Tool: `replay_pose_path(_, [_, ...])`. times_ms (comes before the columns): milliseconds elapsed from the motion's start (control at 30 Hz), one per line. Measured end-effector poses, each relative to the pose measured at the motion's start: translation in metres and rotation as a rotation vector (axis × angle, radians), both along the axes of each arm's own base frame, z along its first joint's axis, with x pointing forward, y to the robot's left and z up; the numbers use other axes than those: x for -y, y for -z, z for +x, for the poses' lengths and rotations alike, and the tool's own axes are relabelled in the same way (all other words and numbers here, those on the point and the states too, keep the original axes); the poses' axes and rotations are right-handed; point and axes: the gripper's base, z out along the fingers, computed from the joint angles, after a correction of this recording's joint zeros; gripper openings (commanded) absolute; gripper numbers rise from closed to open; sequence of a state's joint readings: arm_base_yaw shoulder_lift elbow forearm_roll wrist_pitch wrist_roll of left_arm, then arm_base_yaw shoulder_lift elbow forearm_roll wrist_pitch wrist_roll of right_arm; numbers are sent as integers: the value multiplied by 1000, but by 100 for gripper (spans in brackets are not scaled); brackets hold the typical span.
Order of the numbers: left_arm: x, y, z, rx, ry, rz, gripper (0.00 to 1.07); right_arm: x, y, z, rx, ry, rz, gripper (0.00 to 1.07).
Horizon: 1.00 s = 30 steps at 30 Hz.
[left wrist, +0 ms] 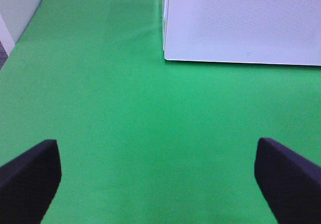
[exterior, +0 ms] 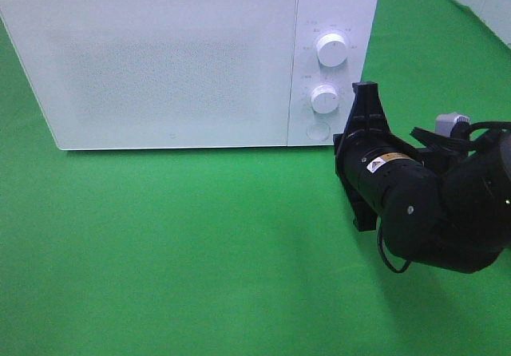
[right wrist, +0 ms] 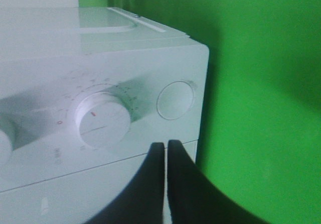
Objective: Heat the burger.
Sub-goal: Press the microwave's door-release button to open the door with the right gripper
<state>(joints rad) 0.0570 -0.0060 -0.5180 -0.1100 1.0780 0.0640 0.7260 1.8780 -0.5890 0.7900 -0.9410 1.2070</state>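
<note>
Right black pincer clenched, empty, tips near the lower dial and round button of the white boxy microwave, whose door is shut. Left pincer released above green-cloth table. Cannot tell where burger is.

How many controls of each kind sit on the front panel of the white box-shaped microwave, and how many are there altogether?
Round white turning knobs: 2
Flat round white push button: 1
Total: 3
</note>
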Motion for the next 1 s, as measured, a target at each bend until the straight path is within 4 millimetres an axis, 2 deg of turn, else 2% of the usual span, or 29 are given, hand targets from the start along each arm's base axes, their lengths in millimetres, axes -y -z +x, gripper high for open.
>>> replay_pose_path(367, [0, 0, 0, 0, 0, 0, 98, -2, 16, 37, -45, 12, 30, 0])
replay_pose_path(700, [0, 0, 0, 0, 0, 0, 98, -8, 29, 59, -69, 23, 37, 0])
replay_pose_path(1000, [0, 0, 0, 0, 0, 0, 98, -7, 25, 73, -51, 34, 54, 0])
